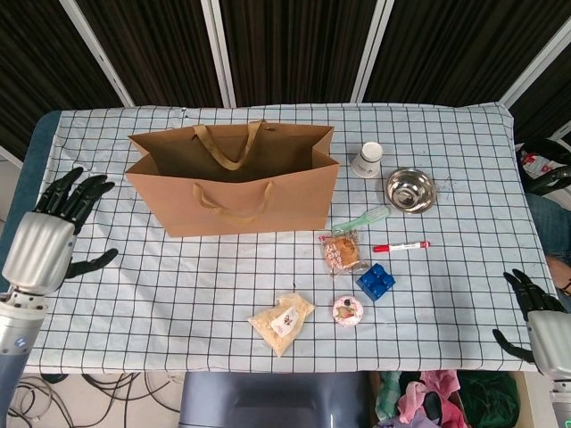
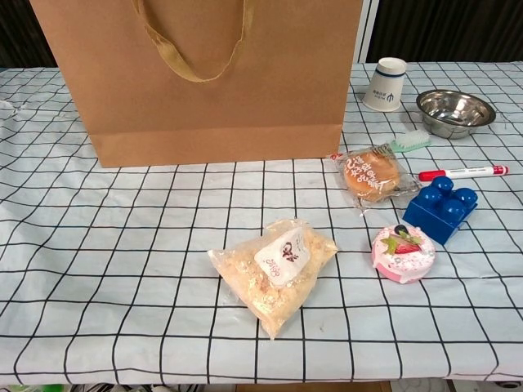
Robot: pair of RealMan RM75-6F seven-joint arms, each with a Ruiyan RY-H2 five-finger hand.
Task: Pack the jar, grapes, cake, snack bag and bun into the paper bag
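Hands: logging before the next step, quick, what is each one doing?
Left hand: open, holding nothing.
Right hand: open, holding nothing.

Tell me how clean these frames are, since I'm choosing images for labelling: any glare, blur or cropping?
Head view: even light, soft shadows, sharp; a bright highlight inside the steel bowl; the right hand sits at the frame edge. Chest view: sharp up close, but the paper bag is cropped at the top, and the snack bag wrapper shows mild sheen.
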